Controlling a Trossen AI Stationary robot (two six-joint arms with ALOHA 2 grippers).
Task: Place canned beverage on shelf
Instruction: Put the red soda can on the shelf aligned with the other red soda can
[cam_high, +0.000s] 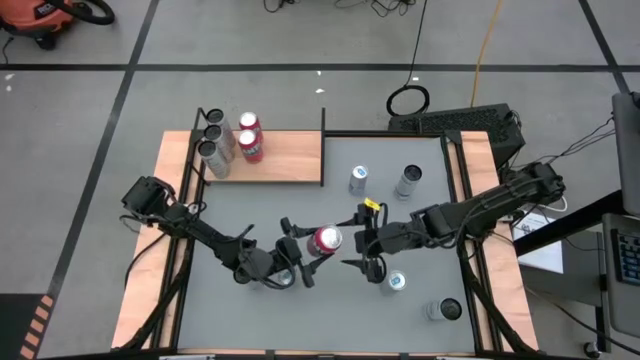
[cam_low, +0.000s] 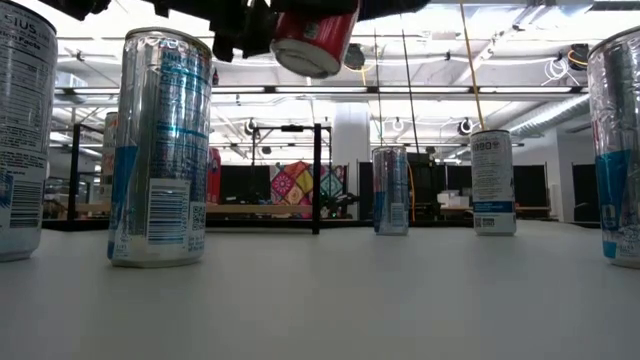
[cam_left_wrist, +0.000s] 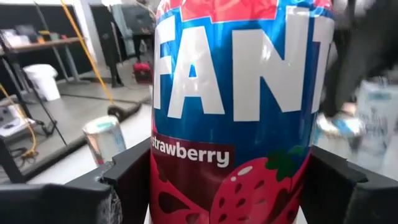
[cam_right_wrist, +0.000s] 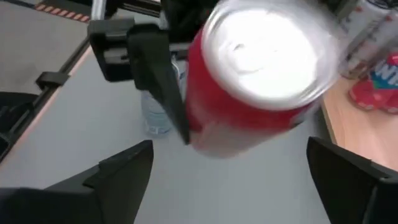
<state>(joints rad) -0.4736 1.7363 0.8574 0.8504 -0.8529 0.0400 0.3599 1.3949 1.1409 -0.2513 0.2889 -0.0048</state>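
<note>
The left gripper (cam_high: 297, 252) is clamping the red can (cam_high: 326, 240) in mid-air, the right gripper (cam_high: 362, 243) is standing open just beside it, and the shelf (cam_high: 285, 157) is lying well beyond both.

Robotics lab: taped concrete floor (cam_high: 300, 40), cables, open ceiling ducts (cam_low: 540, 112).

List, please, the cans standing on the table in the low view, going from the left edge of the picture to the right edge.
Silver can cut by the left edge → tall silver-and-blue can → small silver can farther back → white can → silver can cut by the right edge.
</note>
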